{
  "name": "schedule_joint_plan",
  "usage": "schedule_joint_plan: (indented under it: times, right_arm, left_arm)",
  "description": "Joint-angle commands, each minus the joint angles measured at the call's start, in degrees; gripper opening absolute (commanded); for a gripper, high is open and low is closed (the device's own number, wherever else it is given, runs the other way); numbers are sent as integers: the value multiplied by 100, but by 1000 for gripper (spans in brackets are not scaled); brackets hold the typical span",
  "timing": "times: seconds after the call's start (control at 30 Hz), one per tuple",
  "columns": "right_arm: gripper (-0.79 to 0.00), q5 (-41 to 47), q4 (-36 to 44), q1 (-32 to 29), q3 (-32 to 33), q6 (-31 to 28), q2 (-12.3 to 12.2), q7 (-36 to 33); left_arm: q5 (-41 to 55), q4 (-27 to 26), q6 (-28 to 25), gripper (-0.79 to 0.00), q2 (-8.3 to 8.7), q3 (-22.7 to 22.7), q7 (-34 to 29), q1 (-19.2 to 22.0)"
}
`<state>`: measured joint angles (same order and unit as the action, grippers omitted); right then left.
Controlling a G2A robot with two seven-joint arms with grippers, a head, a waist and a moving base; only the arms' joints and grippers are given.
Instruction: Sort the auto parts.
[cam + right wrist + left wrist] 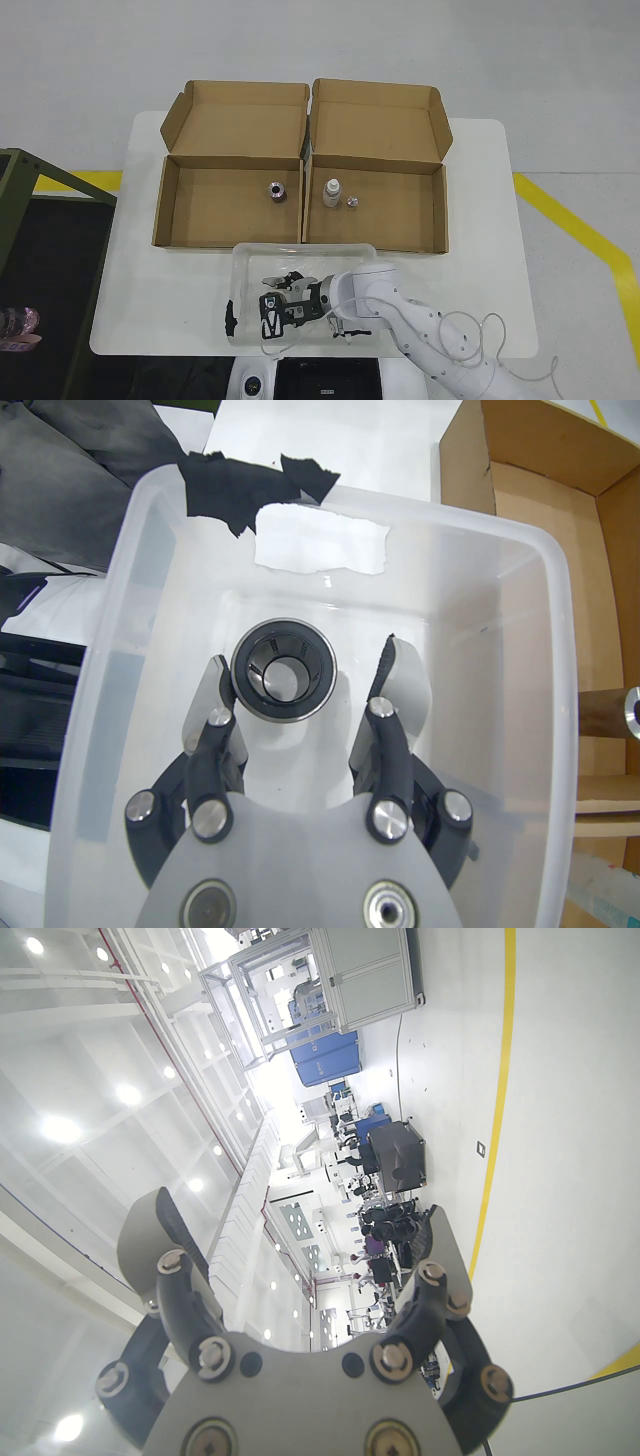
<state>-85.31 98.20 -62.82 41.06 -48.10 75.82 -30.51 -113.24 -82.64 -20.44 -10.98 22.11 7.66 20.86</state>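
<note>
Beyond the right gripper point(306, 672) sit two cardboard boxes point(230, 205), and around it the clear plastic bin point(525, 700). Its jaws stand wide apart astride a black linear bearing point(285, 645) upright on the bin floor, touching one finger. The left gripper point(297, 1215) gapes empty out across the hall.
</note>
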Motion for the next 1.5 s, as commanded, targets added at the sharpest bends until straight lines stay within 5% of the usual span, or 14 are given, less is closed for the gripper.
schedule_joint_plan:
  times: [0.0,0.47,0.63,0.73,1.47]
  right_arm:
    - [-286,-10,-72,32,-12,42,5,49]
    - [-302,180,-566,299,-252,181,107,369]
    - [-529,352,-686,374,-285,174,136,457]
    - [-782,365,-708,419,-295,178,143,436]
    - [-785,1079,316,218,493,95,-60,568]
  left_arm:
    - [0,0,0,0,0,0,0,0]
    - [0,0,0,0,0,0,0,0]
    - [0,0,0,0,0,0,0,0]
    - [0,0,0,0,0,0,0,0]
    - [0,0,0,0,0,0,0,0]
